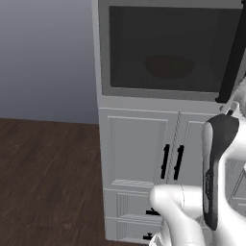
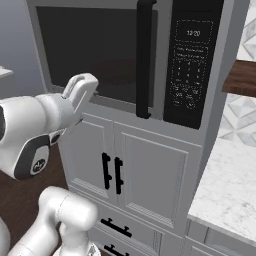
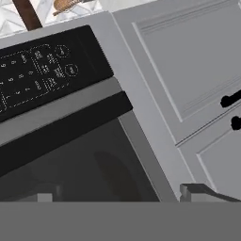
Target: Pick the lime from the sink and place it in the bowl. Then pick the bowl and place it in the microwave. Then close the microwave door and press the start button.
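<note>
The light-grey boxy microwave [image 2: 150, 60] sits above white cabinet doors [image 2: 125, 165], its dark-windowed door [image 1: 168, 48] shut. Behind the glass the reddish-brown wooden bowl [image 1: 168, 66] shows dimly. The white arm's two-finger gripper [image 3: 122, 194], fingers spread wide and empty, hovers near the door's lower left corner

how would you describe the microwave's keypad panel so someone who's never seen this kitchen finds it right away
Find the large light-grey boxy microwave set above the white cabinet doors. On its right side, past the long black bar handle, is the tall glossy black keypad panel. It alone carries a small clock display and rows of faint white buttons.
</note>
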